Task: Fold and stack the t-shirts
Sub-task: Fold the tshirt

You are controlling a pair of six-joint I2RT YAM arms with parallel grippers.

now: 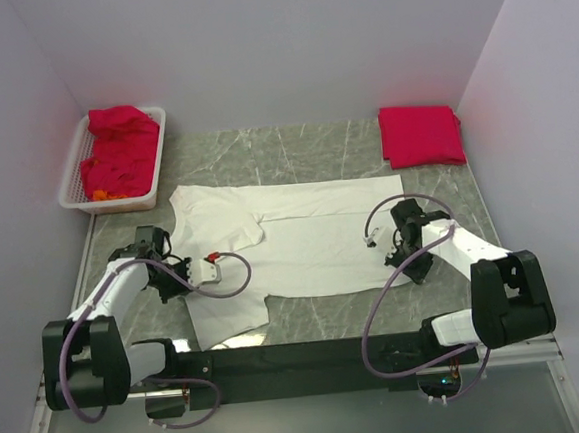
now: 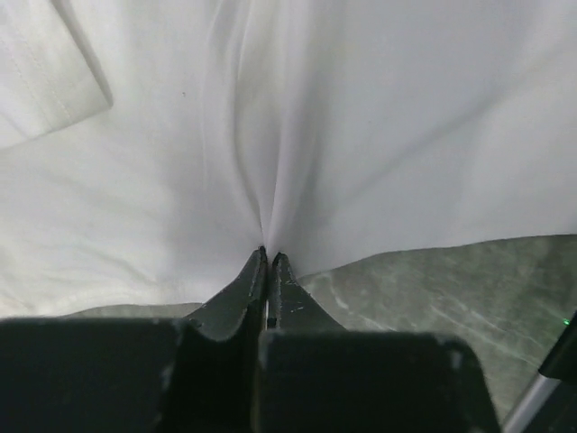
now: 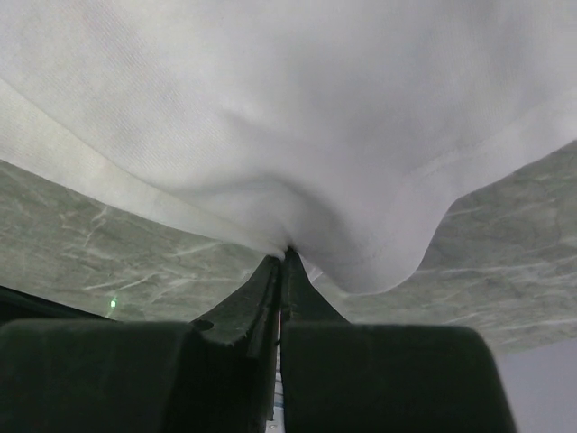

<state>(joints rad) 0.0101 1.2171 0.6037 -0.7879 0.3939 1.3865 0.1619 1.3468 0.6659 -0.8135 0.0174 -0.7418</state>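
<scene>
A white t-shirt (image 1: 302,246) lies spread across the middle of the green marble table. My left gripper (image 1: 186,275) is shut on its left edge; in the left wrist view the cloth (image 2: 297,135) puckers into the closed tips (image 2: 268,257). My right gripper (image 1: 398,255) is shut on the shirt's right hem; in the right wrist view the hem (image 3: 297,153) is lifted and bunched at the closed tips (image 3: 287,257). A folded red t-shirt (image 1: 420,134) lies at the back right.
A white basket (image 1: 72,188) at the back left holds crumpled red shirts (image 1: 119,150). Grey walls close the table on three sides. A black rail (image 1: 301,356) runs along the near edge between the arm bases.
</scene>
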